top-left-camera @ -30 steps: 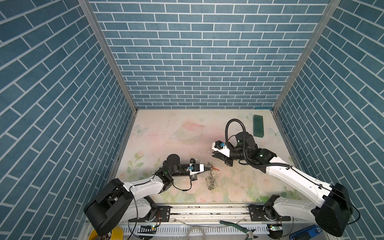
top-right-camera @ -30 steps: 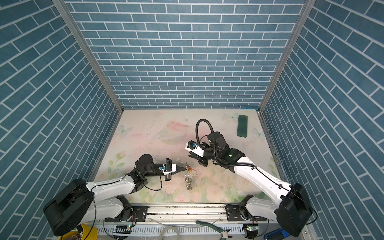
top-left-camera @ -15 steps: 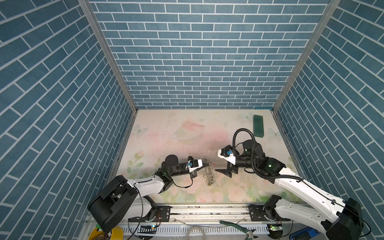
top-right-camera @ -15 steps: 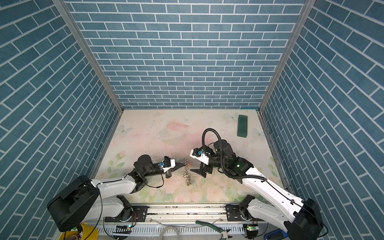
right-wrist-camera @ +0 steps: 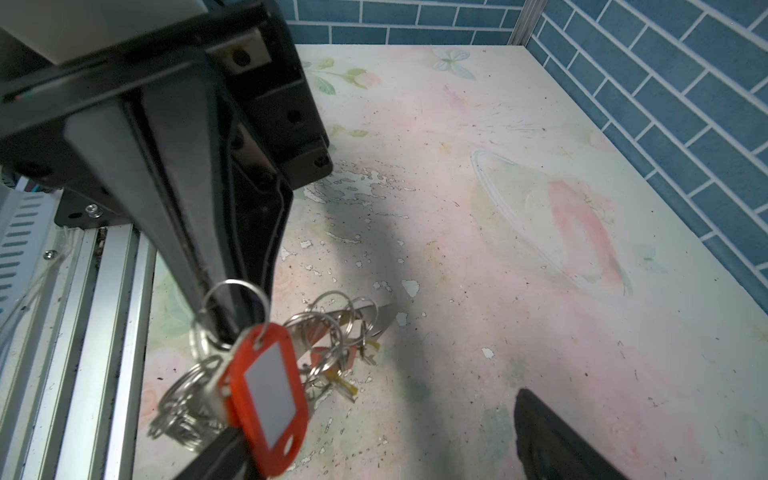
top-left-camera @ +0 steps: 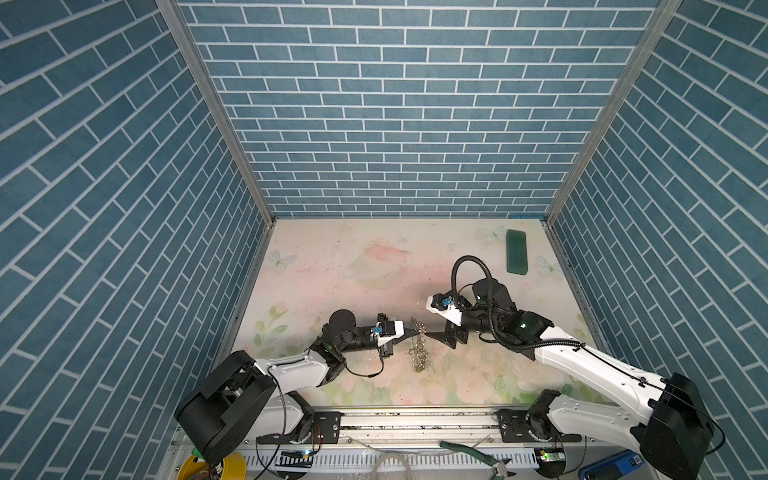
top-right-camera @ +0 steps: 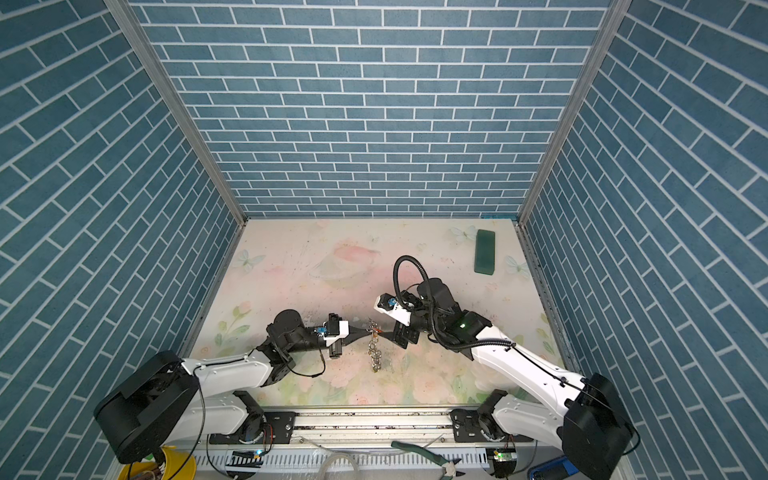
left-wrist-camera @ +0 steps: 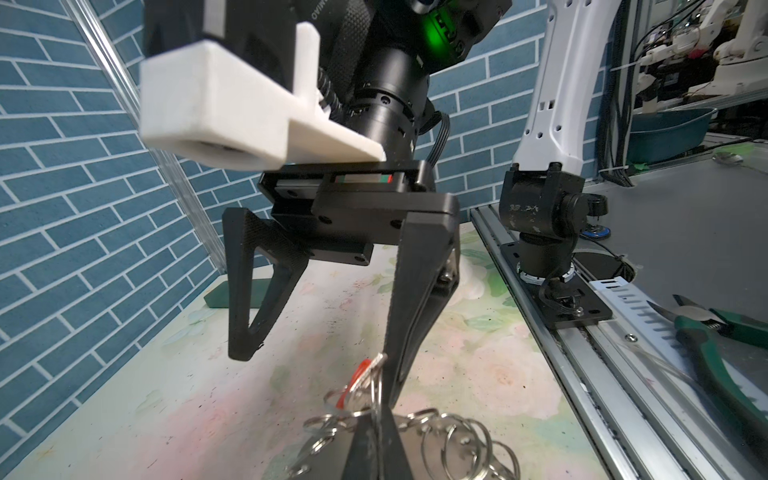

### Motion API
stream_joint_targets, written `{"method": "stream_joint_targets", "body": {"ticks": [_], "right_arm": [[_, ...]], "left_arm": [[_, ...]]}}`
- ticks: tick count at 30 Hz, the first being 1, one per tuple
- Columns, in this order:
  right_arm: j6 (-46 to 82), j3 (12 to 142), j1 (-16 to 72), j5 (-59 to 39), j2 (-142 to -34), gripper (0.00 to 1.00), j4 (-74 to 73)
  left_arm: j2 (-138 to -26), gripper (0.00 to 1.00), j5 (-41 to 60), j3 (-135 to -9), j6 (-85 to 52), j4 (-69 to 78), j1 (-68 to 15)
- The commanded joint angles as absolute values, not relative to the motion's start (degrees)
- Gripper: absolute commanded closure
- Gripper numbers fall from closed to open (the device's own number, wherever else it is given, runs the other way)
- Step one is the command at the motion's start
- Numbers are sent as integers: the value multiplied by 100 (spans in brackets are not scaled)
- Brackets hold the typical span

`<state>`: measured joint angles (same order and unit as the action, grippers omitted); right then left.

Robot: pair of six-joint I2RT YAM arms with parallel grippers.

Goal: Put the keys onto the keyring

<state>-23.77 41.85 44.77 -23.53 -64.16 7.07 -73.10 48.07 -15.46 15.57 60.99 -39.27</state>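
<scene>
One red key point(right-wrist-camera: 266, 395), beside left end effector point(right-wrist-camera: 222, 320)

Partial "MIAO" on black wrist housing point(left-wrist-camera: 353, 45)

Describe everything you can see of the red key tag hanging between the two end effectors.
The red key tag is oblong red plastic with a pale grey label window and a small slot at its lower end. A silver split ring passes through its upper hole. It hangs tilted, clear of the table, at the tips of the left end effector, shut on the keyring. A finger of the open right end effector sits beside it; contact cannot be told.
</scene>
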Motion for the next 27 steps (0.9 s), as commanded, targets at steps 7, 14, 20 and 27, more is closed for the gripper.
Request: {"method": "stream_joint_targets", "body": {"ticks": [7,14,20,27], "right_arm": [[-2294,4468,4512,-2259,-6434,16,695],[-2384,4588,4518,-2443,-6560,16,763],[-2533,4627,4526,-2310,-6405,20,1226],[-2476,4683,4529,-2096,-6065,29,1794]], "left_arm": [[-7389,100,5304,-1564,1393,6457,-3894],[-7480,100,5357,-1551,1213,6720,-3894],[-7479,100,4743,-1495,1198,6837,-3885],[-7600,100,4386,-1478,1013,7043,-3815]]}}
